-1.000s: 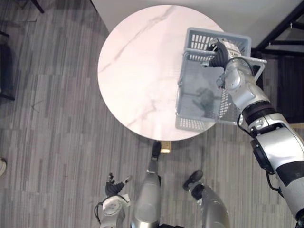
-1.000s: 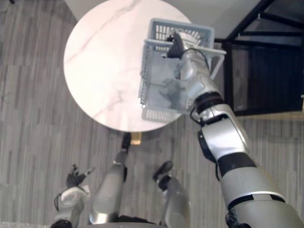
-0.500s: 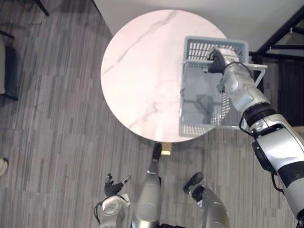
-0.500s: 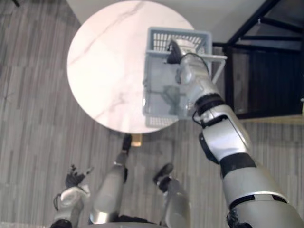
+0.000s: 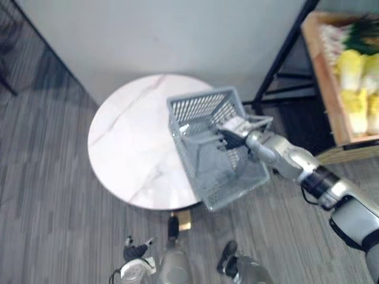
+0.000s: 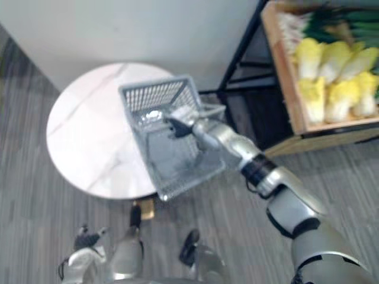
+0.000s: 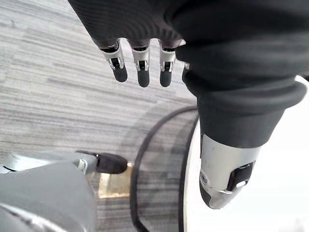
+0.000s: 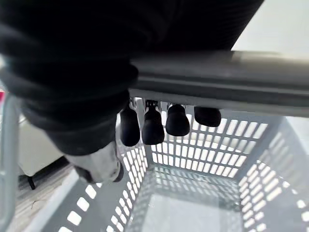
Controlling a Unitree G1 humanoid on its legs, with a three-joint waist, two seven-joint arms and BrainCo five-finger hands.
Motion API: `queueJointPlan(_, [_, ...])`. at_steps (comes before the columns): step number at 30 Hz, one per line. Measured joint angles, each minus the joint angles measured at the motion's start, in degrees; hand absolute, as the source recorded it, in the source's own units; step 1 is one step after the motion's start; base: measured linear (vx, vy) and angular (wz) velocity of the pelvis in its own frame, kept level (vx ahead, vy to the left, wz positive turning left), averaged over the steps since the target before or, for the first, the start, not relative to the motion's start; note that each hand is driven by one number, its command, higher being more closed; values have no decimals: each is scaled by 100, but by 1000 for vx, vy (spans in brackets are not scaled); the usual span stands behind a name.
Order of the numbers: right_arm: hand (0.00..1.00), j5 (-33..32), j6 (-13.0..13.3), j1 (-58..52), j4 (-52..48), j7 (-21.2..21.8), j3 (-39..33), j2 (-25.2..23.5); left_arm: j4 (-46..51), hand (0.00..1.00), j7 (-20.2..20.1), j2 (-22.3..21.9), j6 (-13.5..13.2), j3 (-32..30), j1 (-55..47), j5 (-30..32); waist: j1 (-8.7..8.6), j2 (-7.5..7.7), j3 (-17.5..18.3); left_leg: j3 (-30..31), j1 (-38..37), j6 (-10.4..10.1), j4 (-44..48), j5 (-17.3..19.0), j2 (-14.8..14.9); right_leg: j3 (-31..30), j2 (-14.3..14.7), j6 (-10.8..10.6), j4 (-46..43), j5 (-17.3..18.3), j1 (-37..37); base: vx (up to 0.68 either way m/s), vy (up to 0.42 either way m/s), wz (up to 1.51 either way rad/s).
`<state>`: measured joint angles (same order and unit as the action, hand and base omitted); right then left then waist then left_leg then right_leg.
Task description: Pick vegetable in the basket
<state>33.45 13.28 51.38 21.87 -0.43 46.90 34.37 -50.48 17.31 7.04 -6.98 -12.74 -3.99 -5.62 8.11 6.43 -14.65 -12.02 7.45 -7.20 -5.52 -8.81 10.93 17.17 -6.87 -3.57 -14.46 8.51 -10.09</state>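
By round white marble desk (image 5: 121, 142): right hand (image 5: 233, 131) clenched on tilted grey plastic mesh basket (image 5: 198, 107).
Tip: we'd level it before reaching yellow leafy vegetables (image 6: 331, 71).

A round marble table (image 5: 127, 148) stood on grey striped flooring (image 5: 47, 201). A pale wall (image 5: 148, 35) rose at twelve o'clock, black shelving (image 5: 283, 52) at two.

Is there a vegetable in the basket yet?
No, the basket has a bare floor, and the vegetables lie on the shelf.
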Motion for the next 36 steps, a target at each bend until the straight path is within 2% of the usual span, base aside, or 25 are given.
queueJointPlan(2, [100, -88, 163, -416, -427, 108, 40, 387, -217, 0, -20, 17, 25, 4, -37, 85, -48, -12, 217, -169, -91, -8, -1, 42, 43, -181, 80, 0, 196, -138, 48, 15, 10, -46])
queueJointPlan(3, [100, -179, 270, -622, -516, 195, 51, 570, -279, 0, -26, 12, 53, 19, -67, 195, -145, -35, 308, -196, -117, -7, -2, 45, 54, -212, 109, -3, 294, -215, 114, 18, 15, -30])
queueJointPlan(5, [100, -221, 353, -858, -516, 290, 77, 825, -375, 0, -34, 28, 89, 112, -80, 221, -214, -58, 330, -294, -267, 1, -3, 52, 64, -297, 139, -7, 436, -294, 256, -22, 22, -23])
queueJointPlan(7, [100, -215, 380, -1212, -521, 335, 71, 1119, -458, 0, -131, 20, 114, 175, -149, 373, -309, -114, 502, -352, -295, 10, -3, 153, 88, -372, 185, -29, 544, -339, 273, -43, 25, -23])
queueJointPlan(9, [100, -199, 432, -1624, -532, 353, 5, 1327, -498, 0, -196, 27, 121, 253, -224, 472, -319, -130, 608, -493, -367, 9, -7, 187, 93, -508, 209, -38, 651, -428, 307, -10, 47, -30])
queueJointPlan(14, [100, -47, 548, -2891, -537, 355, -427, 1793, -649, 0, -266, 38, 136, 413, -393, 682, -466, -273, 775, -727, -532, -36, -7, 237, 26, -734, 170, -131, 848, -574, 410, -5, 52, -26])
queueJointPlan(19, [100, 378, 673, -4178, -434, 327, -1265, 2198, -668, 0, -393, 20, 139, 562, -637, 694, -639, -454, 935, -972, -659, -26, -16, 321, -52, -978, 150, -198, 1023, -715, 460, 15, 34, -22])
queueJointPlan(25, [100, 940, 695, -5872, 95, 173, -2484, 2125, -676, 0, -444, -9, 135, 625, -679, 704, -715, -605, 1080, -939, -687, -28, -15, 337, -152, -951, 56, -236, 1088, -738, 544, 44, 28, 4])
queueJointPlan(26, [100, 1194, 701, -6349, 164, 121, -2774, 1973, -693, 0, -451, -10, 134, 621, -773, 708, -787, -617, 1092, -949, -754, -14, -27, 368, -179, -956, 33, -248, 1131, -744, 633, 39, 26, 2])
queueJointPlan(29, [100, 1408, 787, -6728, 254, 49, -3094, 1779, -855, 0, -472, -13, 136, 623, -863, 845, -926, -641, 1160, -977, -793, -20, -32, 395, -208, -984, 4, -254, 1143, -748, 648, 29, 25, -5])
queueJointPlan(30, [100, 1519, 815, -6893, 536, -86, -3362, 1569, -900, 0, -478, -23, 135, 623, -895, 899, -966, -655, 1171, -1029, -859, -13, -35, 419, -230, -1010, -20, -255, 1142, -747, 666, 17, 32, -16])
queueJointPlan(32, [100, 1669, 781, -6998, 926, -226, -3585, 1377, -899, 0, -479, -37, 128, 623, -916, 915, -961, -685, 1201, -1096, -909, -1, -38, 468, -246, -1070, -34, -248, 1152, -742, 683, 6, 35, -16])
queueJointPlan(36, [100, 1848, 545, -7377, 1575, -439, -4144, 949, -899, 0, -479, -62, 115, 624, -940, 916, -997, -725, 1228, -1097, -1011, 23, -39, 533, -334, -1102, -130, -253, 1152, -741, 779, -6, 42, -1])
